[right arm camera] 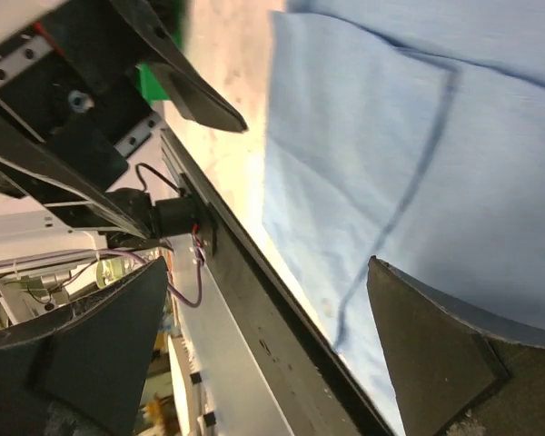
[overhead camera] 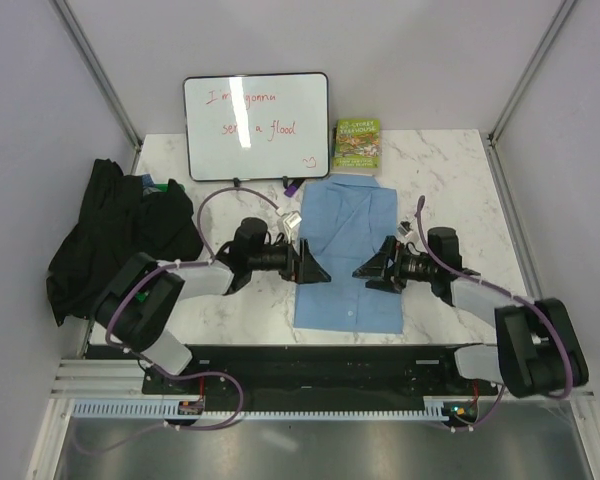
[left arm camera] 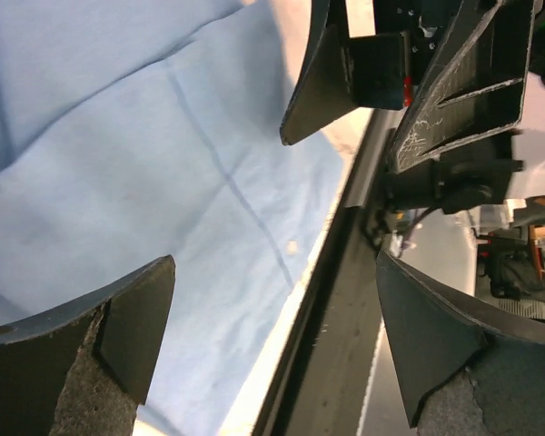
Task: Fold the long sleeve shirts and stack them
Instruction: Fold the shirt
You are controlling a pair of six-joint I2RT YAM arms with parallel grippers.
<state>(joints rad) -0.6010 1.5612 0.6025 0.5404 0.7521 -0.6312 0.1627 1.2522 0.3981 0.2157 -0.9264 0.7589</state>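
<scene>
The light blue long sleeve shirt (overhead camera: 346,255) lies folded into a tall rectangle in the middle of the table, collar at the far end. It fills about half of the left wrist view (left arm camera: 118,154) and the right wrist view (right arm camera: 418,136). My left gripper (overhead camera: 314,262) hovers at its left edge and my right gripper (overhead camera: 372,268) over its right part. Both stand open, facing each other, with nothing between the fingers. The black long sleeve shirt (overhead camera: 115,235) lies crumpled in a heap at the table's left edge, partly hanging off.
A whiteboard (overhead camera: 257,126) leans on the back wall with a marker (overhead camera: 291,185) at its foot. A green-covered book (overhead camera: 357,145) stands beside it. The black rail (overhead camera: 310,365) with the arm bases runs along the near table edge.
</scene>
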